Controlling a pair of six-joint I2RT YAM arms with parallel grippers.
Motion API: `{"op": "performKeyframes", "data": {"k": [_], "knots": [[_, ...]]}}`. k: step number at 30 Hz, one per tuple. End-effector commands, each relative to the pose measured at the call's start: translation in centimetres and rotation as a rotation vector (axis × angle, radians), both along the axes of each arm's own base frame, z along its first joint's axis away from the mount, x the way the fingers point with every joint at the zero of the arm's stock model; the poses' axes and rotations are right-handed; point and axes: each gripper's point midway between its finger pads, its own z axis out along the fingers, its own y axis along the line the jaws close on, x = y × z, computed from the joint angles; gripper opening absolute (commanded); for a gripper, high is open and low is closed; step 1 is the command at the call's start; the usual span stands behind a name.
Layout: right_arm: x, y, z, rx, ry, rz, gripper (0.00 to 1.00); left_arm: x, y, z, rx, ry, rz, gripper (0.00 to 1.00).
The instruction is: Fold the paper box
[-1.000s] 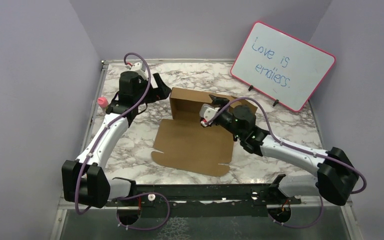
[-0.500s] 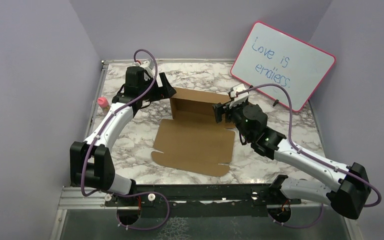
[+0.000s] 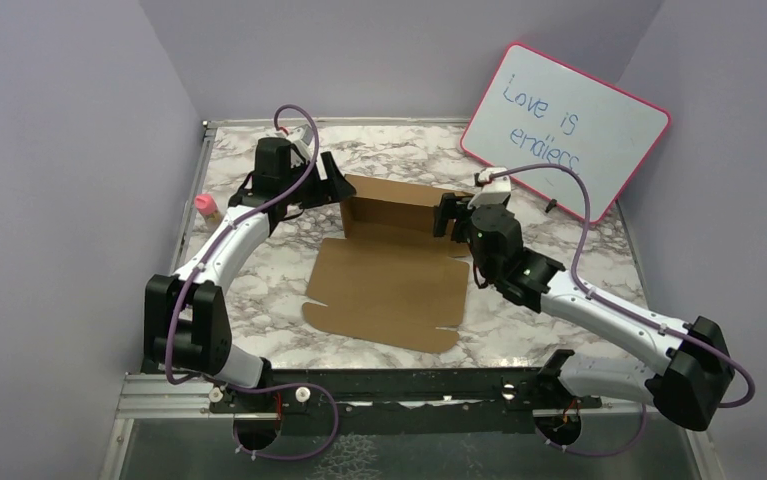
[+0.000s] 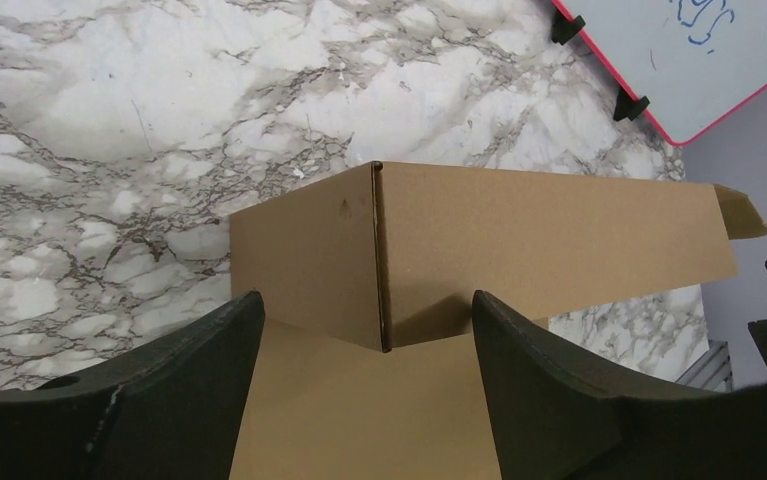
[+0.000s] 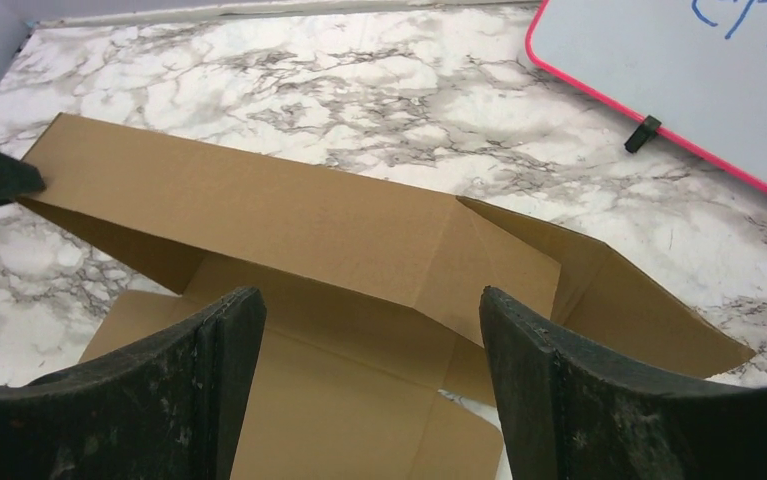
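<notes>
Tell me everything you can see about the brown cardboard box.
The paper box is plain brown cardboard, half formed: a flat panel with slits lies on the marble table, while the back wall and left wall stand upright, meeting at a creased corner. The right flap leans outward. The open left gripper straddles that corner; the open right gripper faces the right end. Contact unclear.

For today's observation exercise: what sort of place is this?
Likely a robot test booth: plain lilac walls enclose a marble-patterned table, with left arm and right arm bolted at its near edge.
</notes>
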Motion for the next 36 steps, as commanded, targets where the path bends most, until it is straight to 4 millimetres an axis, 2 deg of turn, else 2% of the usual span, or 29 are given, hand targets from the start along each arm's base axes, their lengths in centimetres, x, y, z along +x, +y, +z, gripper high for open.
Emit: {"op": "performKeyframes", "data": {"k": [1, 5, 12, 25, 30, 36], "knots": [[1.1, -0.7, 1.0, 0.074, -0.001, -0.076, 0.84, -0.1, -0.8, -0.7, -0.031, 0.007, -0.053, 0.74], [1.7, -0.9, 0.2, 0.099, 0.017, -0.090, 0.83, 0.0, -0.7, -0.9, -0.022, 0.002, -0.064, 0.67], [3.1, -1.8, -0.9, 0.195, 0.054, -0.098, 0.79, 0.0, -1.1, -1.2, -0.043, 0.014, -0.092, 0.63], [3.0, 1.3, -2.9, 0.268, 0.177, 0.019, 0.72, -0.7, -0.9, -1.0, -0.067, 0.015, -0.102, 0.61], [3.2, 3.1, -2.0, 0.317, 0.173, 0.090, 0.70, -1.3, -0.8, -0.9, -0.066, 0.007, -0.105, 0.61], [3.6, 5.1, -0.5, 0.359, 0.149, 0.170, 0.68, -1.6, -0.2, 0.5, -0.046, -0.034, -0.079, 0.61]]}}
